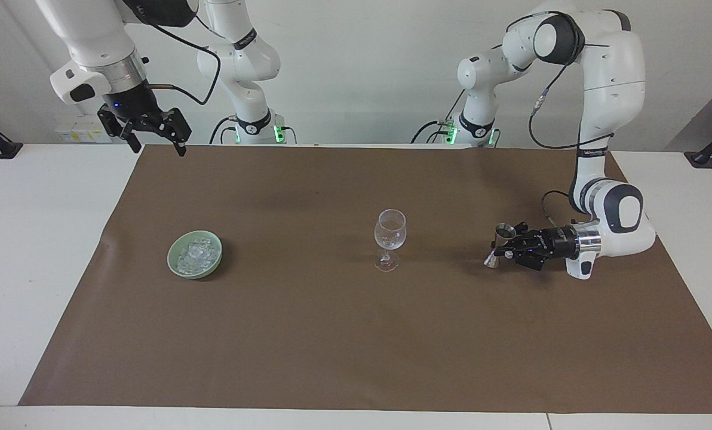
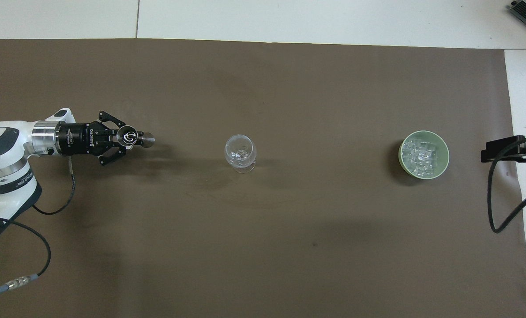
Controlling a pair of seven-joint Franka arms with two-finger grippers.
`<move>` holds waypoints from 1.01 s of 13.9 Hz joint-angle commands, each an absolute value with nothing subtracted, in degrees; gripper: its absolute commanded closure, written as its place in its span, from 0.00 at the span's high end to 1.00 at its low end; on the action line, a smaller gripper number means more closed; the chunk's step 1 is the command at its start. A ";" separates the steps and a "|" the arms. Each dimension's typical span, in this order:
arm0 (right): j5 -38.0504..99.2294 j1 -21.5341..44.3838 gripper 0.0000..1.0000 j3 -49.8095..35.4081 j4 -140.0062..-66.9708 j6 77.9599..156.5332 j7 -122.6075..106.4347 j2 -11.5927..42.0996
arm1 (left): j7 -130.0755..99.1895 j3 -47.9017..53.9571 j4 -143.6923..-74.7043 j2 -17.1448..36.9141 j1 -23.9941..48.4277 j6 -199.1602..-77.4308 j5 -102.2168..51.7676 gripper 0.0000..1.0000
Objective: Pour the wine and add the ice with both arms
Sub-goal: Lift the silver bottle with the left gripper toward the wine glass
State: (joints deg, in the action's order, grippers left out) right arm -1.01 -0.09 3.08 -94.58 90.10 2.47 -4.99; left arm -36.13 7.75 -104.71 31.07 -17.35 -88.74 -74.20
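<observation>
A clear stemmed wine glass point(image 1: 389, 230) stands upright mid-mat; it also shows in the overhead view point(image 2: 240, 152). A green bowl point(image 1: 174, 263) holds a heap of ice cubes point(image 1: 196, 252) toward the right arm's end; bowl point(image 2: 445, 150) and ice point(image 2: 421, 155) show from overhead too. My left gripper point(image 1: 505, 247) point(image 2: 122, 139) lies low and horizontal, shut on a small metal double-cone jigger point(image 1: 502, 230) point(image 2: 129, 138), beside the glass toward the left arm's end. My right gripper point(image 1: 153, 134) point(image 2: 501, 148) waits open, high over the mat's edge at the right arm's end.
A brown mat point(image 1: 332, 334) covers most of the white table point(image 1: 33, 239). The left arm's cable point(image 2: 46, 207) loops above the mat near its wrist. The right arm's cable point(image 2: 494, 207) hangs by the mat's edge.
</observation>
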 commanded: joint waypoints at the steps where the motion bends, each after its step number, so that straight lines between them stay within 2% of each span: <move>1: -0.26 -0.44 1.00 2.90 -95.27 89.56 1.41 -5.98 | -40.16 6.86 -105.38 28.57 -14.86 -91.05 -76.46 0.00; 14: -0.26 -0.44 1.00 2.90 -95.27 89.56 1.41 -5.98 | -44.12 6.94 -104.94 24.35 -7.21 -97.38 -76.82 0.00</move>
